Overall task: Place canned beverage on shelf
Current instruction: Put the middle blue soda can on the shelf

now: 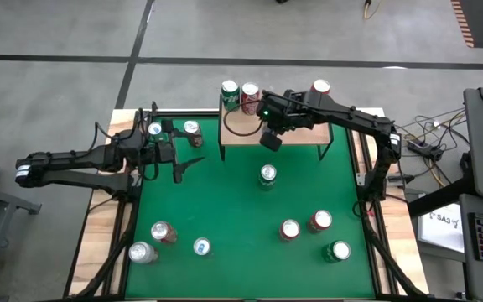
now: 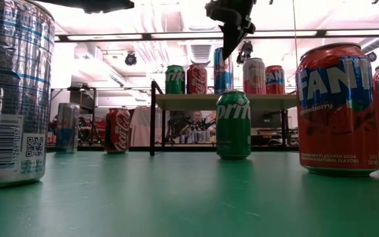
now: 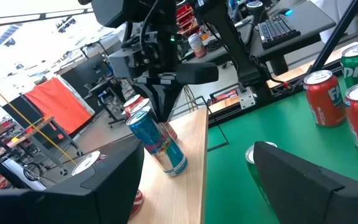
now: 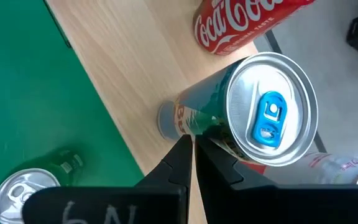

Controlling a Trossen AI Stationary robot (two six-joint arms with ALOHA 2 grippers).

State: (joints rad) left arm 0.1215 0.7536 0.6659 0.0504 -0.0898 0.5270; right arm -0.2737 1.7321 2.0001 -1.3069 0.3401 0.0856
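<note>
A slim blue can (image 3: 157,142) stands upright on its base on the shelf's (image 1: 300,134) wooden top (image 4: 123,62). Its silver lid with a blue tab (image 4: 269,118) faces up. My right gripper (image 3: 165,115) is shut and slants down from above, its tips at the can's upper rim (image 2: 224,51). A green can (image 2: 175,79), a red cola can (image 2: 197,79) and two more cans (image 2: 254,76) stand farther back on the shelf. My left gripper (image 1: 179,153) waits open and level at the table's left, with nothing between its fingers (image 3: 291,180). My right gripper's shut fingertips (image 4: 188,149) stand against the blue can's side just below its top rim (image 4: 219,134), coming from above at a slant. I cannot tell whether they touch it. The can stands upright on the shelf.
A green Sprite can (image 1: 267,176) stands on the green table in front of the shelf. Two cans (image 1: 193,130) stand at the far left near my left gripper. Several more cans (image 1: 290,228) stand along the near side, left and right.
</note>
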